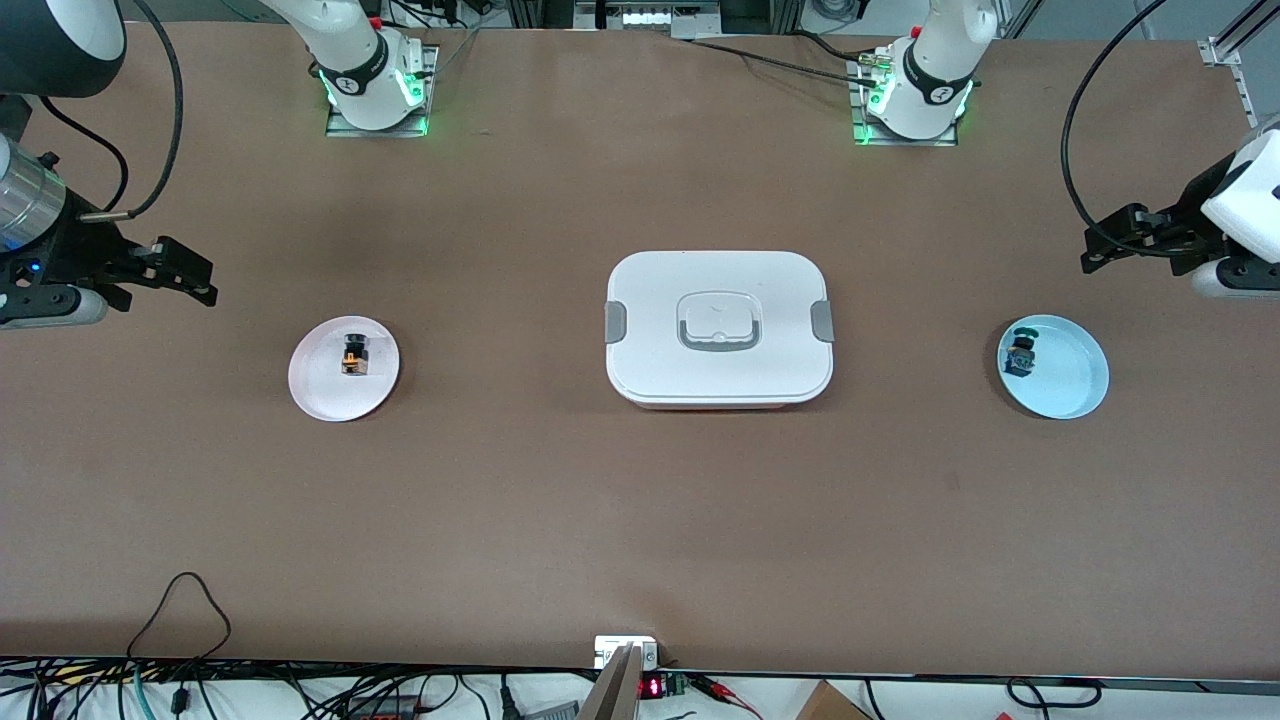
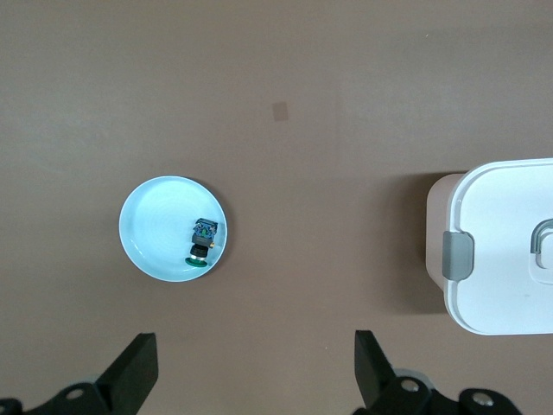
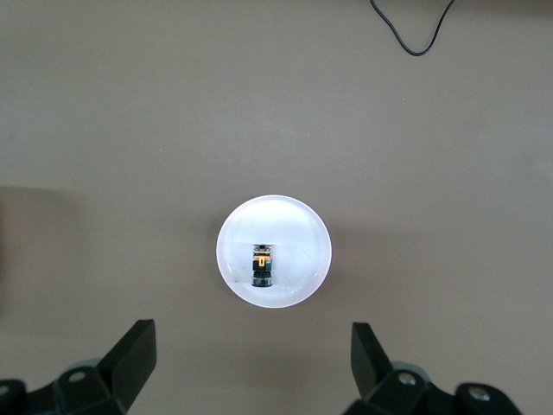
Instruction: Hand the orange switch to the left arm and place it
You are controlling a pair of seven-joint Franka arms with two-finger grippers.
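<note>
Two hands spread wide, right hand [image 1: 185, 272] up over bare table near the white plate [image 1: 318, 397] bearing the orange switch [image 1: 354, 355], left hand [image 1: 1115, 245] waiting near the blue plate [image 1: 1075, 385]: descend squarely, pinch gently, carry around the box [image 1: 718, 325].

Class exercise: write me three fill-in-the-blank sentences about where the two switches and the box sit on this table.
1. The orange switch lies on the ____ plate.
2. The blue and teal switch lies on the pale ____ plate.
3. Between both plates stands the white ____, lid on.

Missing words: white; blue; box
</note>
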